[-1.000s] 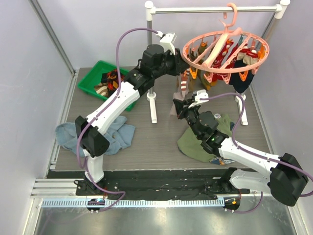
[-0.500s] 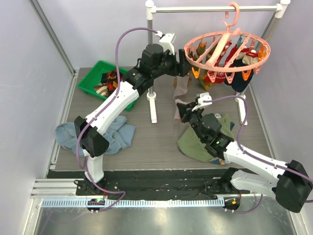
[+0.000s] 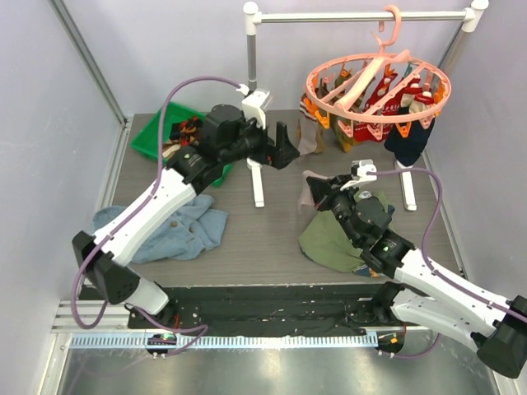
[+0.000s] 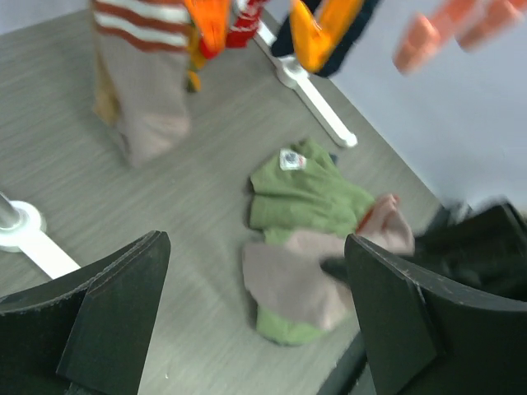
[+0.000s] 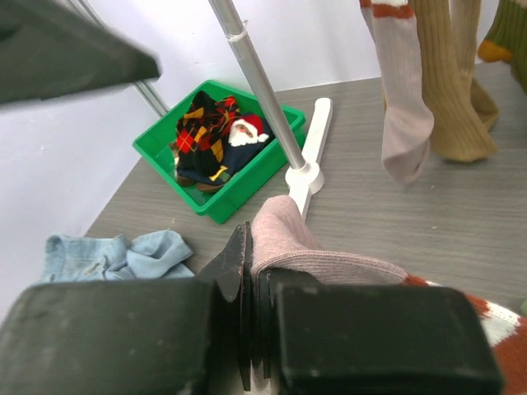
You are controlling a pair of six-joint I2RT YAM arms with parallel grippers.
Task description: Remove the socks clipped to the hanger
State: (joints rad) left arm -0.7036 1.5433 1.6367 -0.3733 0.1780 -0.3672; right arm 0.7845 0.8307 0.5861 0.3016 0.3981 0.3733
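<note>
Grey wooden surface (image 3: 263, 247) spreads below me, pale walls around it. My left jaws stand wide apart and empty beside the stand's post (image 3: 252, 74). My right jaws are clenched on a beige sock (image 5: 288, 234), high above the olive garment (image 3: 325, 240). Other socks (image 3: 385, 89) hang clipped to the pink hanger (image 3: 360, 82), which hooks on the rail (image 3: 362, 15).

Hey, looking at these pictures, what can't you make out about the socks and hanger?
Top view: the number of socks on the hanger; they overlap under its ring.
Left wrist: the pegs are blurred and cut by the top edge.
Right wrist: the right gripper hides part of its held sock; the hanger is out of frame.
Top view: the left arm covers part of the bin.
</note>
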